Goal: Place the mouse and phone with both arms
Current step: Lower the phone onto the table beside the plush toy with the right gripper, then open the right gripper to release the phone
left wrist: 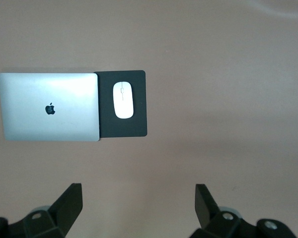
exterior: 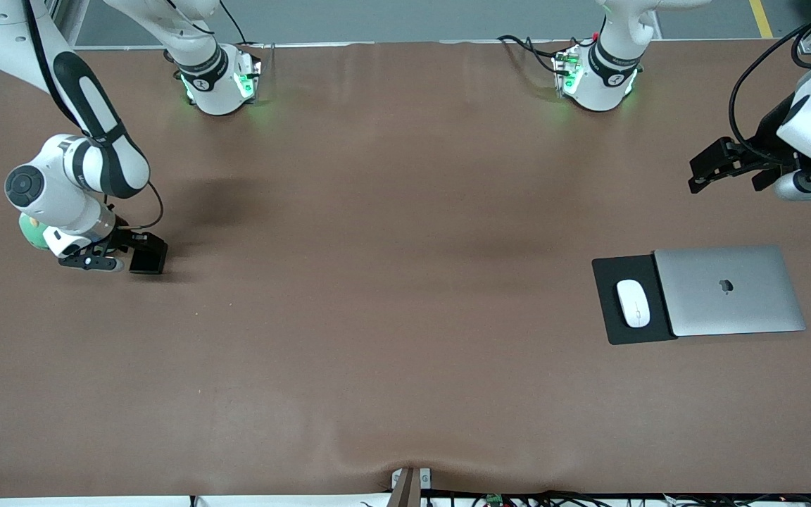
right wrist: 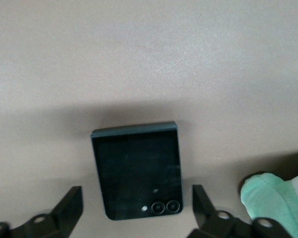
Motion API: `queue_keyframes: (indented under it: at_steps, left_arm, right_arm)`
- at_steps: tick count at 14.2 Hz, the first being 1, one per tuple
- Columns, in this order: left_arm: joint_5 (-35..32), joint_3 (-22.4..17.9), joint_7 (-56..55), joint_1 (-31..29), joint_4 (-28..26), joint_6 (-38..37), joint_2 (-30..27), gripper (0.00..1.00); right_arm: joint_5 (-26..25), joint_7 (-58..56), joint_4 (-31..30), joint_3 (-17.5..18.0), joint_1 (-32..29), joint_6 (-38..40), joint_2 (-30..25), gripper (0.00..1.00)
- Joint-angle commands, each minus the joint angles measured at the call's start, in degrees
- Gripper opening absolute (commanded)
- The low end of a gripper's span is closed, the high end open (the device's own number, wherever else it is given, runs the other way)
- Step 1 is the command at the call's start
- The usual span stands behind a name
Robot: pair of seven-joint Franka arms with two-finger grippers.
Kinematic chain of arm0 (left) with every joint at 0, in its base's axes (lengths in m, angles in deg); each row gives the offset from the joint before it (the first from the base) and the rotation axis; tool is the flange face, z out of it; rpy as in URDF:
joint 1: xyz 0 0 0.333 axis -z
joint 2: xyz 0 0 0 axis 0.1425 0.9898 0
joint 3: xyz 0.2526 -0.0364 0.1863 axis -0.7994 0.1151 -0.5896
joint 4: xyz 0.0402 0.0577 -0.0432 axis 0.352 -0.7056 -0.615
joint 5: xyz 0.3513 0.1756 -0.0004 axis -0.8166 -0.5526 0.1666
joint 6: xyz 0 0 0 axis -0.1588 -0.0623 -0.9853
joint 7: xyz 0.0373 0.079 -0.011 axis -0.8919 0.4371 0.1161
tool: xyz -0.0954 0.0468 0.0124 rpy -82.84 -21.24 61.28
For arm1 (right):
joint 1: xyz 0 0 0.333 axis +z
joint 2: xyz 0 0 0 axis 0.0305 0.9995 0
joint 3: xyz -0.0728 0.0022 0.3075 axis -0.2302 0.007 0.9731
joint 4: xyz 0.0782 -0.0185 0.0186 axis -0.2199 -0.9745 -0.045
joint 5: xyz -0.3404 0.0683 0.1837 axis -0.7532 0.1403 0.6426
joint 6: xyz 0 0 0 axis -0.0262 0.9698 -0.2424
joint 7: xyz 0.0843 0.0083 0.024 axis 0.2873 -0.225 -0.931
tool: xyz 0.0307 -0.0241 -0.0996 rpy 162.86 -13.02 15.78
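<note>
- Brown cloth covers the table [exterior: 391, 338]; both arm bases glow green along its robot edge.
- White mouse [exterior: 633, 303] lies on a black mouse pad [exterior: 606, 271], toward the left arm's end; just beside it a shut silver laptop [exterior: 728, 289] overlaps the pad's edge.
- Black phone [exterior: 148, 255] sits at the right arm's end, lying flat between the spread fingers of the right gripper [right wrist: 137, 208], which is down low around it, not clenched.
- Left gripper [left wrist: 139, 201] hangs high, released, jaws wide apart; the mouse [left wrist: 123, 99] shows well apart from it.
- Something soft and green [right wrist: 278, 201] shows beside the right gripper.
</note>
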Motion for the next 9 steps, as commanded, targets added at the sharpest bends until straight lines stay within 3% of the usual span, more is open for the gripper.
queue_keyframes:
  at_steps: [1,6,9]
  left_arm:
    - [-0.2,0.2,0.4,-0.4,0.7,-0.5,-0.3,1.00]
    - [-0.2,0.2,0.4,-0.4,1.0,-0.5,0.1,1.00]
    - [-0.3,0.2,0.4,-0.5,1.0,-0.5,0.2,1.00]
  right_arm:
    - [0.4,-0.5,-0.9,0.7,-0.4,-0.2,-1.7,1.00]
    - [0.3,7.1,1.9,0.7,7.6,2.0,-4.1,1.00]
    - [0.2,7.2,12.3,0.7,9.1,15.2,-4.8,1.00]
